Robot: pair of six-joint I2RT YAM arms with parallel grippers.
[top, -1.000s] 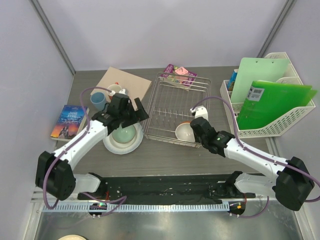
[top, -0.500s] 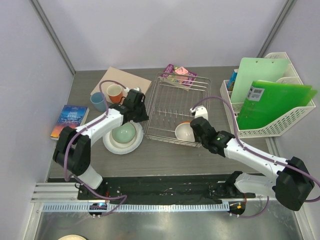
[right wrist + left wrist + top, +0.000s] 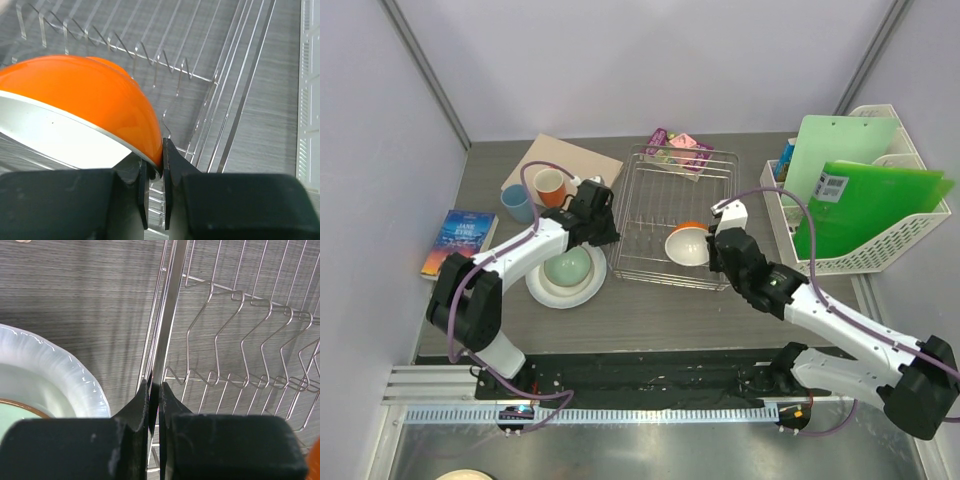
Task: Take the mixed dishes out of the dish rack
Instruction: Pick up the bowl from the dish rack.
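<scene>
Orange-backed cream bowl [image 3: 85, 100] pinched by right gripper [image 3: 154, 165], left gripper [image 3: 154, 390] clamped on dish rack [image 3: 172, 300]

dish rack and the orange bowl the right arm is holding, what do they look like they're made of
Dish rack: looks like metal wire, silver and shiny. Its thin bent rods catch bright highlights. It could be chrome-plated or stainless steel; the look leaves that open.
Bowl: probably glazed ceramic, though hard plastic is possible. The orange outside is glossy with soft reflections, and the inside is smooth cream.
</scene>
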